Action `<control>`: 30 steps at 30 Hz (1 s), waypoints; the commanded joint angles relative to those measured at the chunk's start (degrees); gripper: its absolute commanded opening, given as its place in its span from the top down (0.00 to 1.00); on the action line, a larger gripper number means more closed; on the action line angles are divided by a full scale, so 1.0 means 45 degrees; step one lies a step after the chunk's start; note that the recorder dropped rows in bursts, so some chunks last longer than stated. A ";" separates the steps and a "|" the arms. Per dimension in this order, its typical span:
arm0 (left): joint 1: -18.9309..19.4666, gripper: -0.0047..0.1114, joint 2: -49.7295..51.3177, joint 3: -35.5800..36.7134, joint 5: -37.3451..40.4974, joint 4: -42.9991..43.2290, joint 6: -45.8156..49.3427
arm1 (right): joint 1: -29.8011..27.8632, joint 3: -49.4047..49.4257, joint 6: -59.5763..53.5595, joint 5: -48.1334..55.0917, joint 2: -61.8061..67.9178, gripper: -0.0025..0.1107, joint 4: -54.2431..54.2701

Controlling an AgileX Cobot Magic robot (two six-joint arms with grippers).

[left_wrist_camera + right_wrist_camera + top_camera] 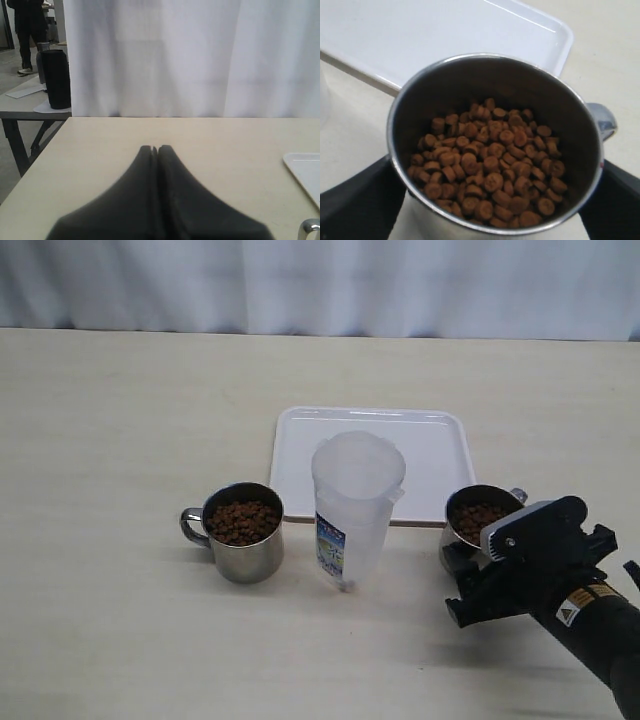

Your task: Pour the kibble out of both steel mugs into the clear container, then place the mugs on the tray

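This looks like a lab: a white curtain [320, 280] hangs behind the counter [110, 630], and beside the counter stand a second table [30, 114] and a person [27, 30].

White curtain [175, 55], beige table [100, 640], side desk [30, 114]

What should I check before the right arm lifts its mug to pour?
1. Right gripper around right mug: fingers flank it, ok; firm clamp, cannot tell.
2. Kibble in right mug: ok.
3. Container upright: ok; mouth uncovered: cannot tell.
4. Left mug apart from container: ok.
5. Tray bare where visible: ok.
6. Left gripper shut, outside exterior view, clear of the pour: ok.
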 commanded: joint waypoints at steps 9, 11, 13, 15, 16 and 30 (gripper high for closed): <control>-0.0102 0.96 -0.0008 0.0030 -0.0049 -0.0043 -0.0029 | -0.0021 -0.0046 -0.0100 -0.0700 0.0035 0.81 0.3370; -0.0102 0.96 -0.0008 0.0030 -0.0049 -0.0043 -0.0029 | -0.0021 -0.0046 -0.0033 -0.0853 0.0035 0.85 0.3731; -0.0102 0.96 -0.0008 0.0030 -0.0049 -0.0043 -0.0029 | -0.0021 -0.0046 -0.0009 -0.0908 0.0035 0.85 0.3822; -0.0102 0.96 -0.0008 0.0030 -0.0049 -0.0043 -0.0029 | -0.0021 -0.0228 -0.0065 -0.0908 0.0062 0.81 0.3773; -0.0102 0.96 -0.0008 0.0030 -0.0049 -0.0043 -0.0029 | -0.0021 -0.0367 -0.0186 -0.0678 0.0063 0.78 0.3773; -0.0102 0.96 -0.0008 0.0030 -0.0049 -0.0043 -0.0029 | -0.0213 -0.1961 -0.1153 -0.0581 0.1084 0.65 0.4483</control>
